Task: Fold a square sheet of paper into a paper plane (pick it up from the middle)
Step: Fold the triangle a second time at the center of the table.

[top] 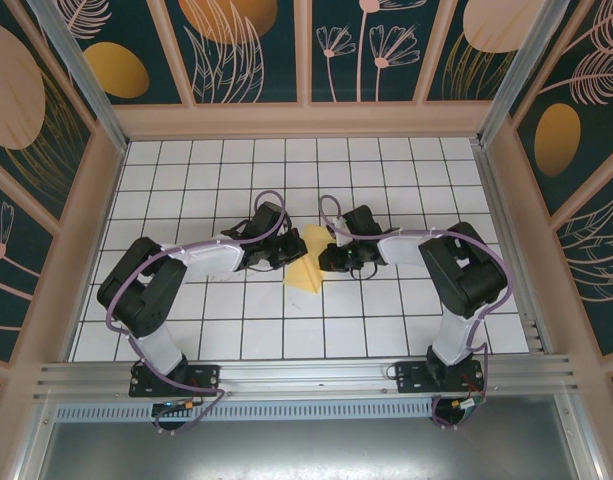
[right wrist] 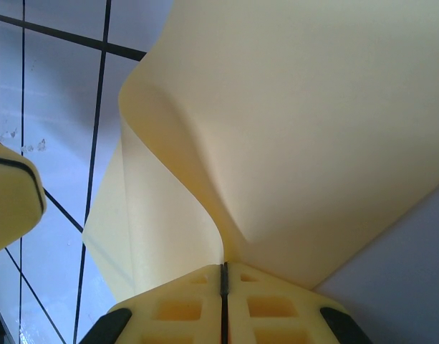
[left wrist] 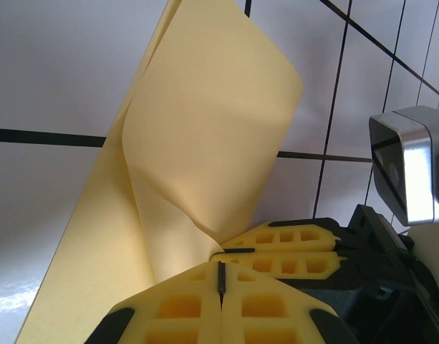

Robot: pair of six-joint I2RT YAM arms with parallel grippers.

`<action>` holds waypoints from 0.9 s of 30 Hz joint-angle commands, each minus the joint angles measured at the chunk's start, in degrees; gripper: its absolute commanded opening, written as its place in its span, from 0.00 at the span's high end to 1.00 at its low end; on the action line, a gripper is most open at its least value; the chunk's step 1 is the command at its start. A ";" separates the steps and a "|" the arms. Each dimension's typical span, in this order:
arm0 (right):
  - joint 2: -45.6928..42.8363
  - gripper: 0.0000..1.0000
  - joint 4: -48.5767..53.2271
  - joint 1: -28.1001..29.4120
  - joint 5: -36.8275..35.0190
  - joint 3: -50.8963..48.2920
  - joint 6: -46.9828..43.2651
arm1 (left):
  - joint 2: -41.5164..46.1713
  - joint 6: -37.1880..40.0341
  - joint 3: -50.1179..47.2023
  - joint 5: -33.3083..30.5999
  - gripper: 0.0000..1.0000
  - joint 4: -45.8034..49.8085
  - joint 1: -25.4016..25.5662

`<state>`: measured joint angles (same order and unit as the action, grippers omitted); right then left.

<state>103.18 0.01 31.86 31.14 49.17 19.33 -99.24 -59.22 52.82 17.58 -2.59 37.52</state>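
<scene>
Mid-way across the white, black-gridded tabletop (top: 236,335), ringed by teal flower-painted walls (top: 256,60), the left claw (left wrist: 220,276) and right claw (right wrist: 223,276) each pinch tight the curling square sheet of paper (top: 308,265) between them.

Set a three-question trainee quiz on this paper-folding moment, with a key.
1. True or false: the left gripper stands wide open above the table.
2. The square sheet of paper is: A) pale yellow, B) blue, C) red.
3. Fill in: in the top view, the sheet sits ____ the left gripper and the right gripper.
Key: 1 false, it is shut on the sheet; 2 A; 3 between.
</scene>
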 commanded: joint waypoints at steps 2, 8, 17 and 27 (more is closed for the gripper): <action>0.65 0.91 1.02 -0.16 -0.33 0.84 -1.60 | 0.71 -0.47 -1.49 -2.04 0.95 3.14 0.25; 0.73 0.91 0.72 -0.17 -0.28 0.66 -1.31 | 3.43 -3.16 -6.71 -0.94 0.97 0.87 0.27; 0.14 0.91 1.44 -0.17 -0.64 1.91 -1.65 | -1.61 -2.43 -5.78 -0.06 0.99 3.24 0.27; 1.71 0.91 3.15 -0.14 -0.46 3.77 -2.83 | -2.15 -1.93 -5.27 -0.53 0.99 3.91 0.27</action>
<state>103.53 1.39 31.86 30.96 51.81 17.89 -100.03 -61.58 46.78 17.72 -1.21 37.52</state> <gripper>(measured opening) 0.091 0.067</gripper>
